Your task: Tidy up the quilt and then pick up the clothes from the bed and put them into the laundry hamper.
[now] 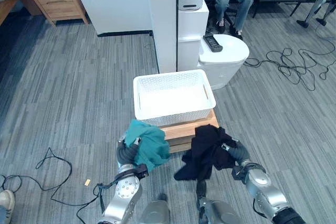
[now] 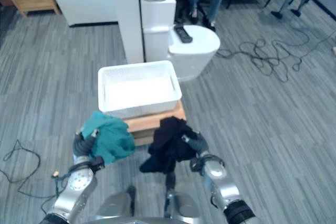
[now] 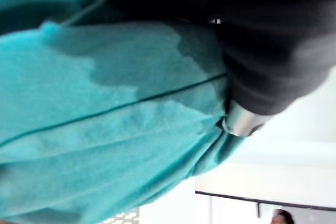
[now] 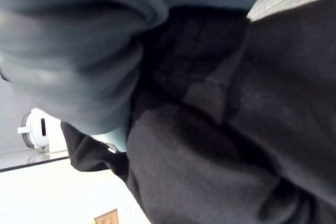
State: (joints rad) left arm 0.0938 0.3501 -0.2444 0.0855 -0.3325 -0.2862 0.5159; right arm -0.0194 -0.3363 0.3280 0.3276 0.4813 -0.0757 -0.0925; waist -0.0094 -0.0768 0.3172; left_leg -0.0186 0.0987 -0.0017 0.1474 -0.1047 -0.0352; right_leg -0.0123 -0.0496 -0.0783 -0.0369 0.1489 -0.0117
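Gripping teal garment (image 1: 149, 142) — left robot hand (image 1: 127, 152); black garment (image 1: 207, 150) — right robot hand (image 1: 236, 155).

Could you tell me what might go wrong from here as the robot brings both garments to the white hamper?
1. The black garment in the right hand hangs low, below the top of the wooden platform; it may snag there or on the white hamper rim.
2. The teal garment is bunched in the left hand, short of the hamper; released here, it would likely fall on the carpet.
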